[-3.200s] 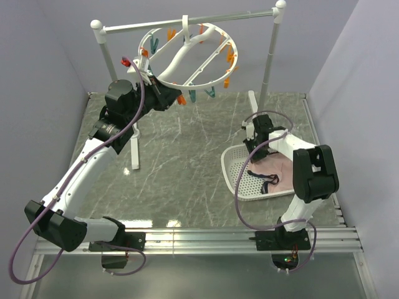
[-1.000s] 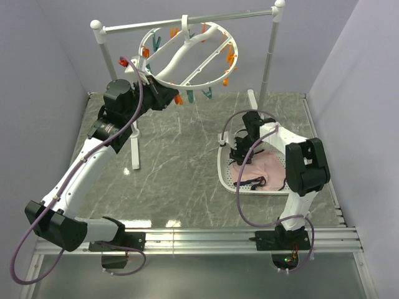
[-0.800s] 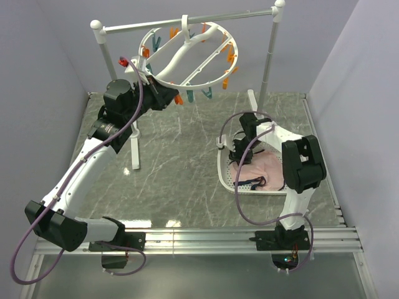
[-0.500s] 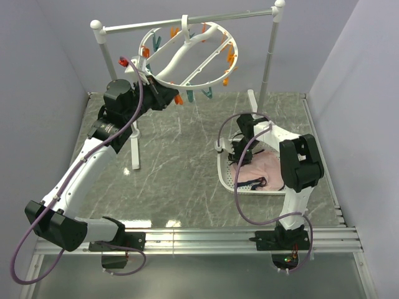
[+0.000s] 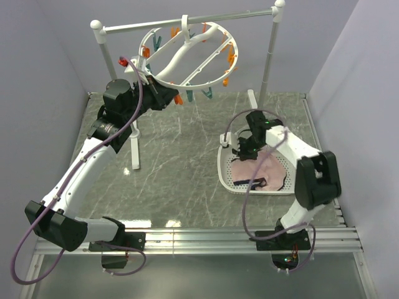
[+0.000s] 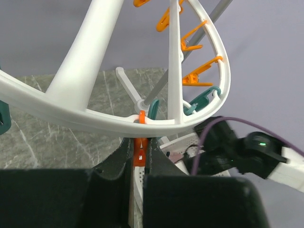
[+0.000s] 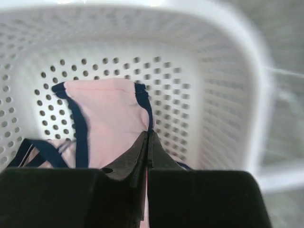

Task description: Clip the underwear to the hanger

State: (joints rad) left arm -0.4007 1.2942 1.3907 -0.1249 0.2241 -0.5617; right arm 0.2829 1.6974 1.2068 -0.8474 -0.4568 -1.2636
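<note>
The hanger (image 5: 179,59), a white ring with spokes and orange and teal clips, hangs from the rail at the back. My left gripper (image 5: 169,96) is at its near rim, shut on an orange clip (image 6: 139,156) under the ring (image 6: 90,61). The underwear (image 5: 262,168), pale pink with navy edging, lies in the white perforated basket (image 5: 223,171) on the right. My right gripper (image 5: 245,149) is down in the basket. In the right wrist view it (image 7: 148,137) is shut on the navy edge of the underwear (image 7: 111,118).
The white rail stand (image 5: 269,56) has two poles and feet on the grey marble table. The basket wall (image 7: 228,85) stands close to the left of my right gripper. Purple cables loop off both arms. Grey walls close in the left, right and back.
The right gripper has risen a little, still pinching the underwear's edge. The basket has slid a little to the left. The left arm has stayed on the clip.
</note>
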